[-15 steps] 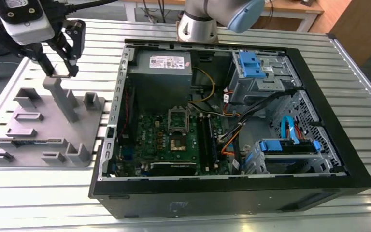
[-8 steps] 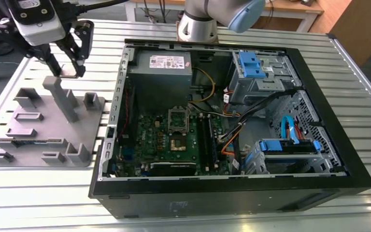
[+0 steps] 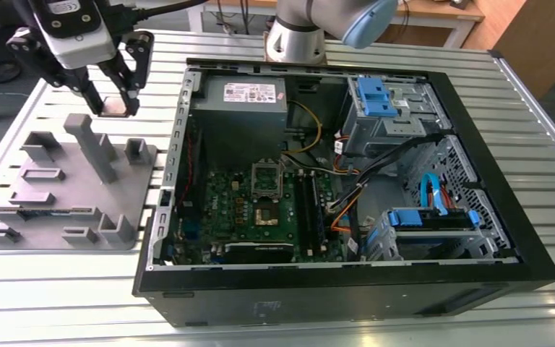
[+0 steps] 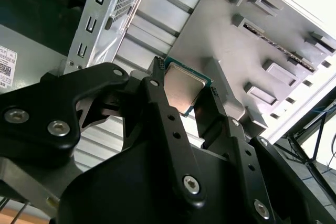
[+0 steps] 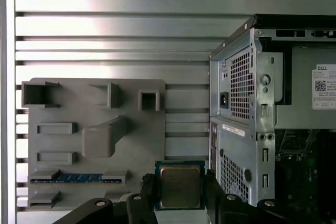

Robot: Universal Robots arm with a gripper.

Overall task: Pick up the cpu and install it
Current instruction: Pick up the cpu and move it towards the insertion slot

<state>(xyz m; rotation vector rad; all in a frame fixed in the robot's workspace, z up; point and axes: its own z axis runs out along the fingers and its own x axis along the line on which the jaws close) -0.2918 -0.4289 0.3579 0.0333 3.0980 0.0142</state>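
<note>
Now, table (image 3: 56,289): slatted metal top that carries everything. The computer case lies on its side, open face up, which looks meant to let the arm reach in from above.
computer case (image 3: 355,296): black tower, the landmark here; side panel off, boards and cables exposed.
fixture plate (image 3: 138,181): grey, flat on the slats just outside the case, on the exterior view's left of it. Its moulded pockets look meant to park parts at known spots.
motherboard (image 3: 225,217): green, on the case floor, about mid-case.
socket (image 3: 266,213): dark square on the board inside the case. It looks vacant, so probably the seat the cpu is meant for.
gripper (image 3: 115,108): hangs raised outside the case, off its power-supply corner. The fingers are drawn in most of the way and pinch the cpu by two opposite edges.
cpu (image 5: 180,186): level between the fingers, silver lid toward the wrist cameras, clear of case and plate. The edge grip presumably spares the underside.
</note>
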